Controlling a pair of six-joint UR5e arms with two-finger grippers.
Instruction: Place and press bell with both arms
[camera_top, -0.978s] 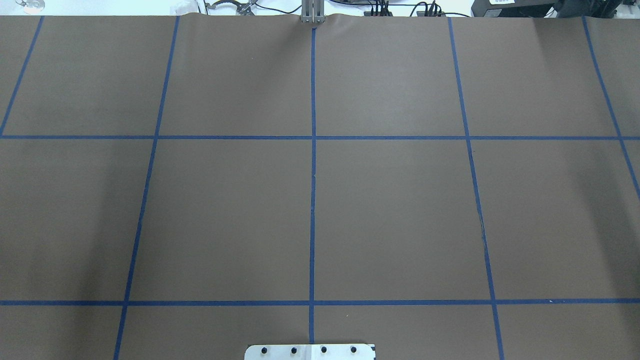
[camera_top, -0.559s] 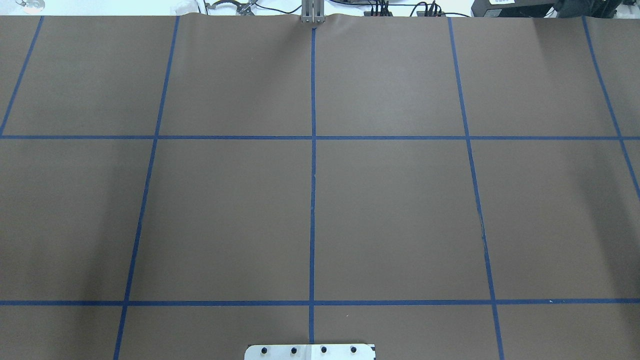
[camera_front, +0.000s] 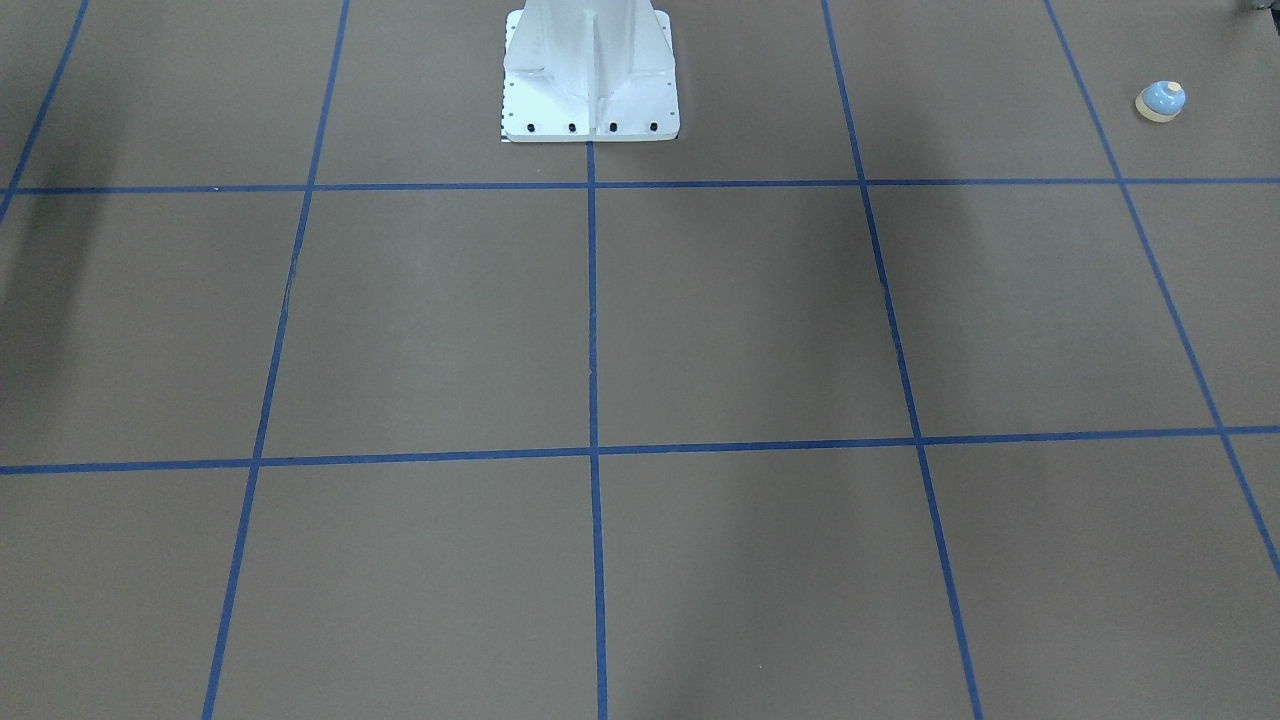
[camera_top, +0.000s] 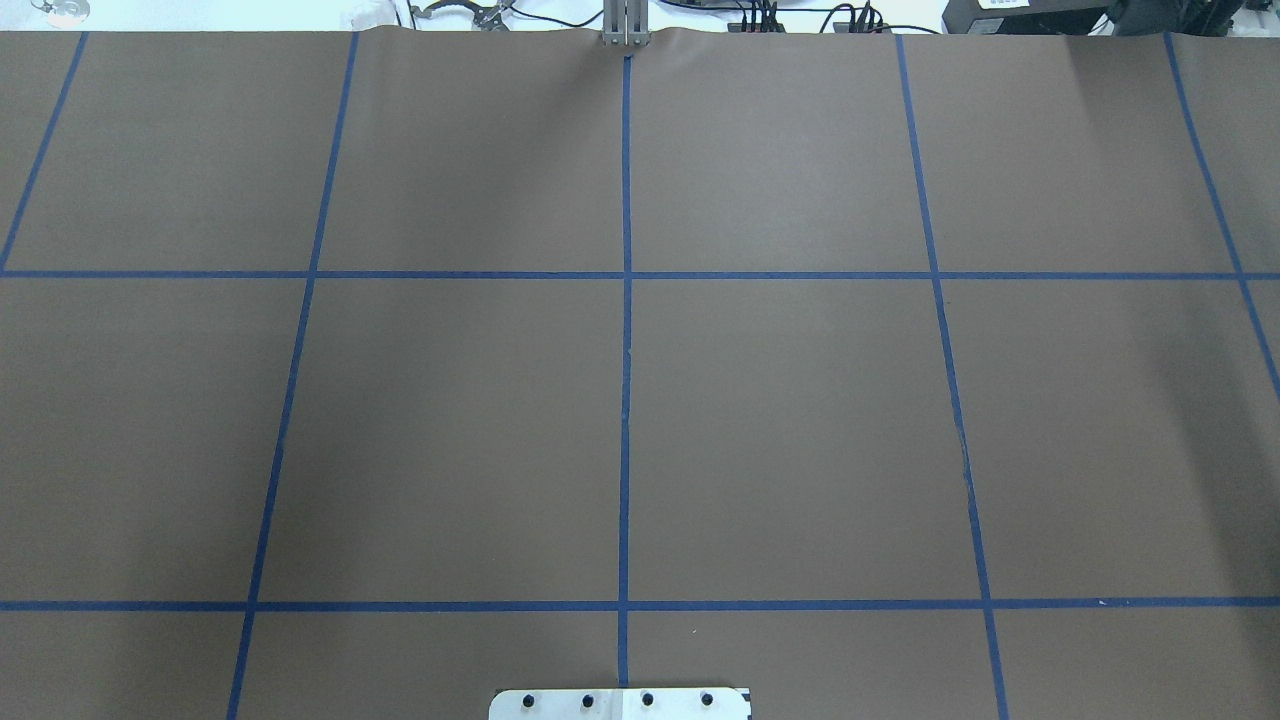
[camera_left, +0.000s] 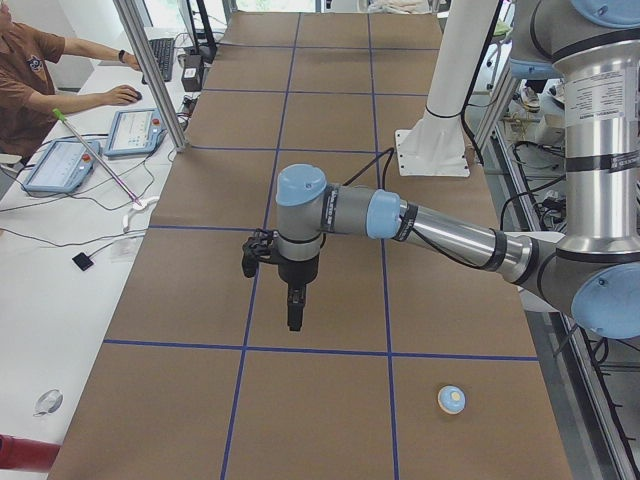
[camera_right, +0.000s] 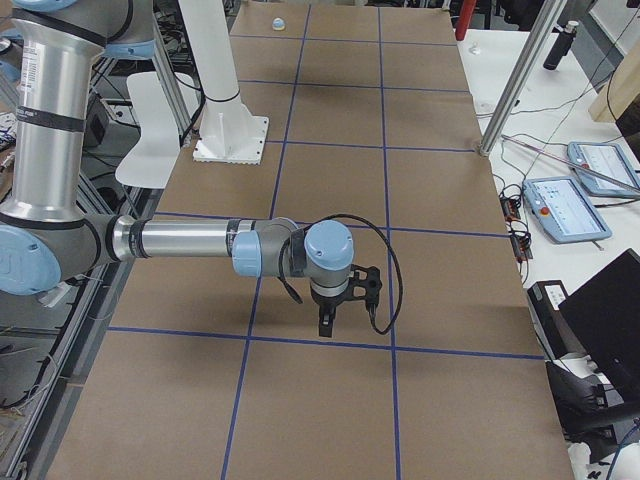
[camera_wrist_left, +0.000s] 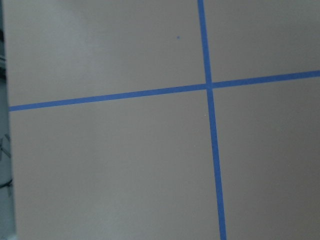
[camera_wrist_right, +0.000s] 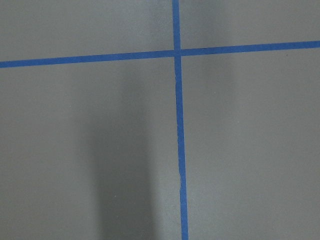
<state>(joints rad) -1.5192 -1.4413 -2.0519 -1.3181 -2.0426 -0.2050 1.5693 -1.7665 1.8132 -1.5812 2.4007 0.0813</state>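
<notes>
Hanging on its outstretched left arm (camera_left: 440, 225), the left tool (camera_left: 294, 310) points down at a slight tilt over the middle of the brown worktop (camera_top: 800, 400), well clear of the surface. The right tool (camera_right: 326, 322) hangs straight down from the right arm (camera_right: 180, 240) farther along the worktop. Both show only in the side views, so I cannot tell whether their fingers are spread or pressed together. Neither seems to carry anything.

The bell (camera_front: 1161, 100) stands upright at the worktop's far left end, close to the robot-side edge and well apart from both tools and from the white pedestal (camera_front: 590, 70). It lies outside the overhead view altogether.

Compared with the overhead pictures from a second ago and from just over half a second ago, nothing differs. The blue tape lines (camera_top: 626, 400) sit where they were, no arm has entered the view, and no object has appeared. Only the faint shadows at the left and right edges show in both, and any shift in them is too slight to call.

My reading is that the task has barely begun: the bell is not yet picked up, placed or pressed. The left arm is nearer to it, so a reach back toward the robot-side corner looks like the likely opening step. The bell's smooth dome may slip unless it is gripped low.
</notes>
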